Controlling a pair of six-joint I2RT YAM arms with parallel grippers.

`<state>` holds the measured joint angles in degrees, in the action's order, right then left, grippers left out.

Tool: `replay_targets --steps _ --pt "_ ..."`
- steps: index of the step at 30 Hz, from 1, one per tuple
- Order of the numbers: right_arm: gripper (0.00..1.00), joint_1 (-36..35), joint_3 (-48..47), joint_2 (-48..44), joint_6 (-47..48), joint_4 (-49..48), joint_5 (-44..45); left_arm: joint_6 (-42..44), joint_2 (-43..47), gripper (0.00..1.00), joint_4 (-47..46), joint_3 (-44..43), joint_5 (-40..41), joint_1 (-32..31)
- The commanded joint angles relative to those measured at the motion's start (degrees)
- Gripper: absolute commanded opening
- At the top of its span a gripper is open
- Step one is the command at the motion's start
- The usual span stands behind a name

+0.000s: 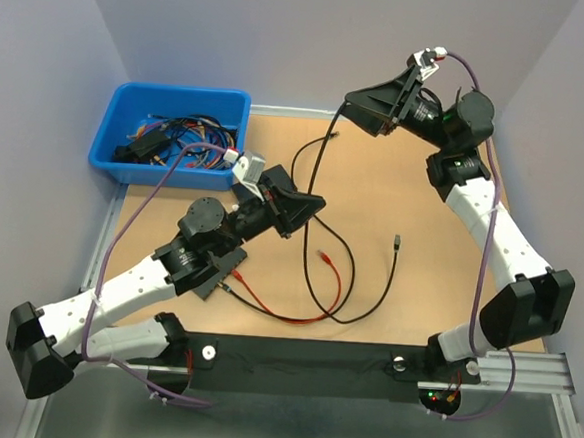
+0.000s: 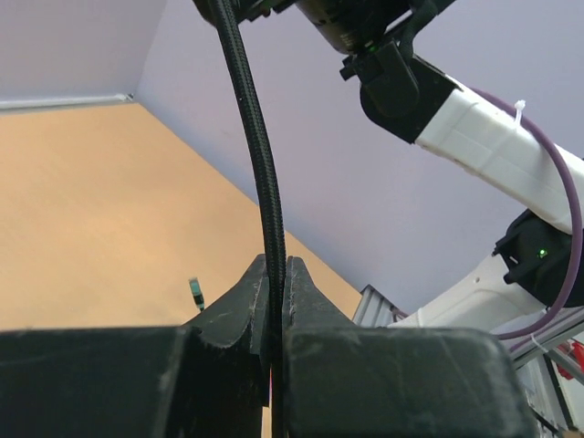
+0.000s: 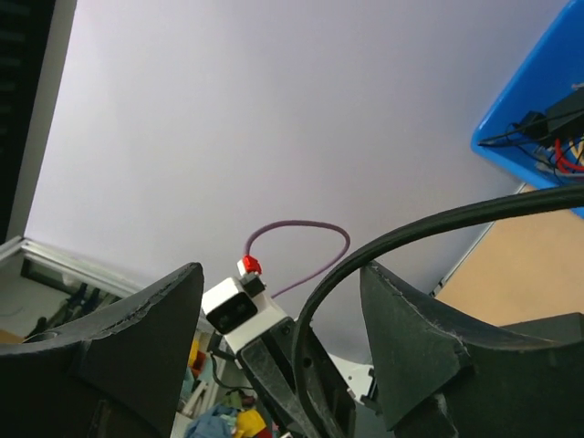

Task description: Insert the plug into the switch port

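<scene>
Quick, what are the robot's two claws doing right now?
Left gripper: closed, pinching the black cable.
Right gripper: open; the cable passes loosely through it.

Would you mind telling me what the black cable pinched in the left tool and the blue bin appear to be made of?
The black cable looks sleeved in woven fabric, matte: a fine braided texture shows along it. The blue bin is probably moulded plastic, smooth and slightly glossy, judging by its uniform colour and rounded rim.
</scene>
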<state>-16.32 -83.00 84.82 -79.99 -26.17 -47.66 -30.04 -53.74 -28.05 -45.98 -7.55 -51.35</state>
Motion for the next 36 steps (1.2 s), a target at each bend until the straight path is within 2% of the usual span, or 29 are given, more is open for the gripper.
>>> replay_targets --steps 1,9,12,13,14,24,28,33,36 --pt "0.74 -0.2 -2.8 0.4 -1.1 -2.7 3.5 -1.2 2.2 0.00 -2.9 2.2 0.9 -1.0" --pt "0.72 -0.1 -7.2 4.2 -2.5 -3.0 7.0 -0.3 2.8 0.00 -2.6 4.5 1.0 -4.1" --pt "0.66 0.1 -10.7 6.8 -3.4 -3.1 7.2 0.0 2.9 0.00 -1.9 5.2 2.4 -5.6" --pt "0.60 0.1 -11.5 7.4 -3.7 -3.2 7.3 0.2 2.9 0.00 -1.4 5.2 2.5 -5.9" --pt "0.59 0.1 -12.2 8.5 -3.9 -3.3 7.1 0.4 2.9 0.00 -1.1 5.3 2.8 -6.2" --pt "0.52 0.6 -19.3 13.5 -5.4 -3.4 6.9 0.3 4.0 0.00 0.2 6.8 6.5 -9.2" --pt "0.41 1.2 -20.8 15.1 -5.9 -3.4 6.8 -0.4 5.2 0.00 0.3 8.0 7.1 -9.8" --pt "0.35 1.4 -22.2 16.1 -6.2 -3.4 6.9 -1.0 5.9 0.00 0.3 9.1 9.2 -10.1" --pt "0.27 1.4 -22.1 16.1 -6.3 -3.4 7.2 -1.3 5.9 0.00 0.2 9.3 9.7 -10.2"
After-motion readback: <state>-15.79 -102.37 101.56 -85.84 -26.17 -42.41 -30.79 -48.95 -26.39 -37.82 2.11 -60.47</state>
